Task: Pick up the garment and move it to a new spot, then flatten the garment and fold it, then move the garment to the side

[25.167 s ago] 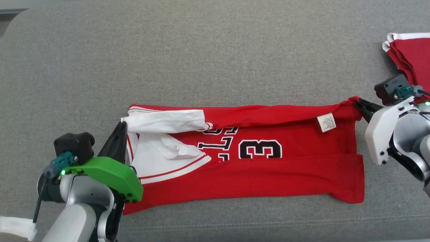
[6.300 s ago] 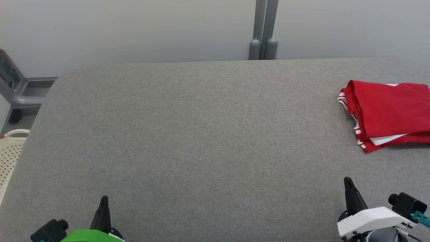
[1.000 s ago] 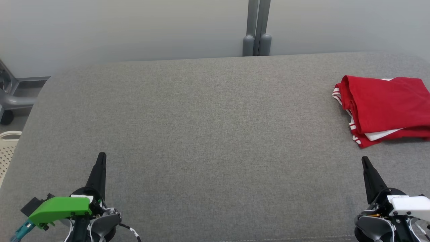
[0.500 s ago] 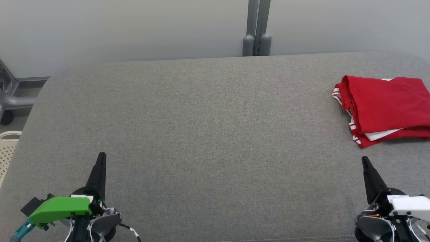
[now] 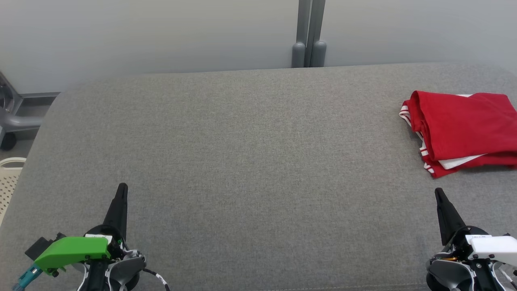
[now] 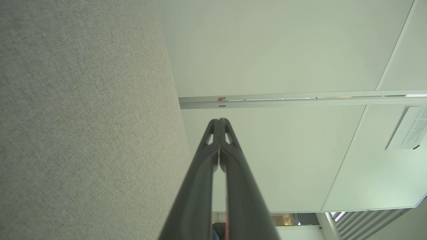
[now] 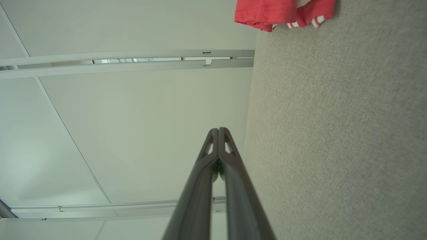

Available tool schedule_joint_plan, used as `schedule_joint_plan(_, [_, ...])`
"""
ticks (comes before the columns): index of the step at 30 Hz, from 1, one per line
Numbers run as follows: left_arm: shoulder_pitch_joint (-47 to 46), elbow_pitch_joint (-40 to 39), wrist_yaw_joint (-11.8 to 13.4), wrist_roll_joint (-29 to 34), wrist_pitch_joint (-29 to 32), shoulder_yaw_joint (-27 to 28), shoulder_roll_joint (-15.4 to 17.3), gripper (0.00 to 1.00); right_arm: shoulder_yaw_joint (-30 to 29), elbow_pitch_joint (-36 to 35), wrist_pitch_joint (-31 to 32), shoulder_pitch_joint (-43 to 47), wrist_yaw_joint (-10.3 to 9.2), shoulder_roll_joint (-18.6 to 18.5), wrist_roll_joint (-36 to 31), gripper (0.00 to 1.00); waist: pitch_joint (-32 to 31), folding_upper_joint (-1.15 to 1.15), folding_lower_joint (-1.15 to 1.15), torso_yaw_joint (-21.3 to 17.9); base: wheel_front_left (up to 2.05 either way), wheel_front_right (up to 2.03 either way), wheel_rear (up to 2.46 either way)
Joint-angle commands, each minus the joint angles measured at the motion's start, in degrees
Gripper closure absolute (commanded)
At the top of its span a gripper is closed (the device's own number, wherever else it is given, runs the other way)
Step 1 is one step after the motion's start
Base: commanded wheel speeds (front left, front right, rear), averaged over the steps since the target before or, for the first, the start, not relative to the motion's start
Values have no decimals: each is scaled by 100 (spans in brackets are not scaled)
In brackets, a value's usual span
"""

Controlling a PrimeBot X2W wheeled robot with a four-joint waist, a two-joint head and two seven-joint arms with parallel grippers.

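The garment [image 5: 464, 131], a red jersey with white trim, lies folded in a small stack at the far right of the grey padded surface [image 5: 250, 153]; its edge [image 7: 280, 11] also appears at the top of the right wrist view. My left gripper [image 5: 121, 189] rests at the lower left, fingers pressed together and holding nothing [image 6: 219, 120]. At the lower right my right gripper [image 5: 437, 192] points up, also shut and empty [image 7: 218, 130], a short way in front of the garment and apart from it.
A pale wall with a grey post [image 5: 309, 34] stands behind the surface. A white perforated basket [image 5: 9, 180] and a grey wheeled frame [image 5: 16, 117] sit off the left edge. The surface's rounded left corner falls away near the basket.
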Motion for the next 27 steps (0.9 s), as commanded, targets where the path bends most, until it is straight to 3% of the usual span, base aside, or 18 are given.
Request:
schedule_joint_plan(1, [-81, -19, -39, -15, 7, 12, 1, 100, -14, -26, 26, -41, 2, -24, 2, 100, 0, 0, 0, 0, 0, 0, 0])
schedule_joint_plan(27, [-81, -20, -39, -15, 7, 12, 1, 100, -14, -26, 26, -41, 2, -24, 2, 100, 0, 0, 0, 0, 0, 0, 0])
